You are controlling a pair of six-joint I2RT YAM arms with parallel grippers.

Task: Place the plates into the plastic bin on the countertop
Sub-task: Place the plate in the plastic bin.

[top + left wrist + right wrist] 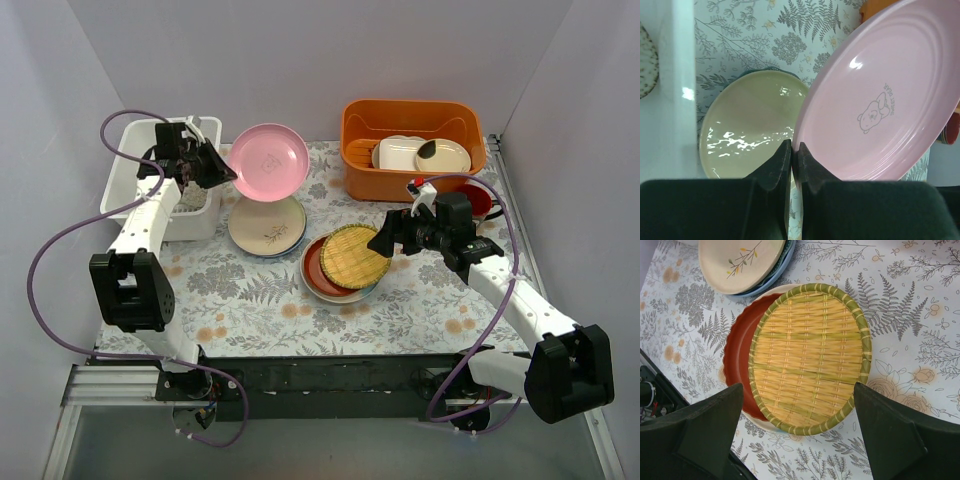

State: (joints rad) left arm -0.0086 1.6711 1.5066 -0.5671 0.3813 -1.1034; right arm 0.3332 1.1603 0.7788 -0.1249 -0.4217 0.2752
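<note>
Top view: the pink plate (268, 160) was gripped at its rim by the left end effector (222, 168) and raised beside the plastic bin (135, 150). No plate could be confirmed inside.

Left wrist: the closed grip on the rim was confirmed.

Right wrist: the right end effector (797, 390) was spread wide above the yellow woven plate (807, 357). It and the remaining plates (740, 260) on the bench (910, 315) were judged outstanding.
</note>
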